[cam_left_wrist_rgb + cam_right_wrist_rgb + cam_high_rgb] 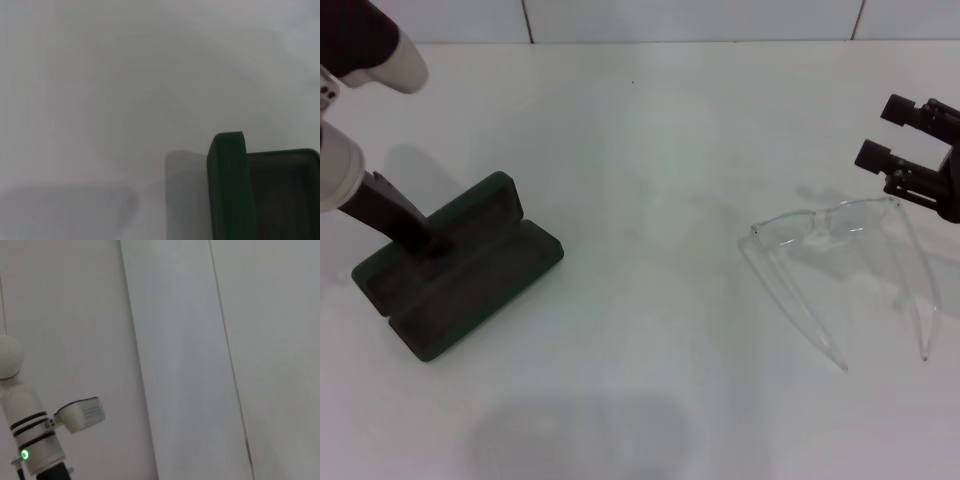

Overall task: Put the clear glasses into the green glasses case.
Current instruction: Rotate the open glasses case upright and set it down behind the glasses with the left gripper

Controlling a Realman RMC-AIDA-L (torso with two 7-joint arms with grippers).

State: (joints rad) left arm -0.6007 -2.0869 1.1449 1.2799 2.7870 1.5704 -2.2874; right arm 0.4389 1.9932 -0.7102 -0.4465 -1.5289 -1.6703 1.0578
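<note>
While L gripper sits in open green glasses case, jaw state unreadable | R gripper spread, just behind clear glasses

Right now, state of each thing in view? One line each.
green glasses case: open, lid laid back, nothing inside, flat on the table.
clear glasses: arms unfolded, resting on the table, outside the case.
left gripper: down at the open case.
right gripper: jaws open, just behind the glasses' frame, holding nothing.
</note>
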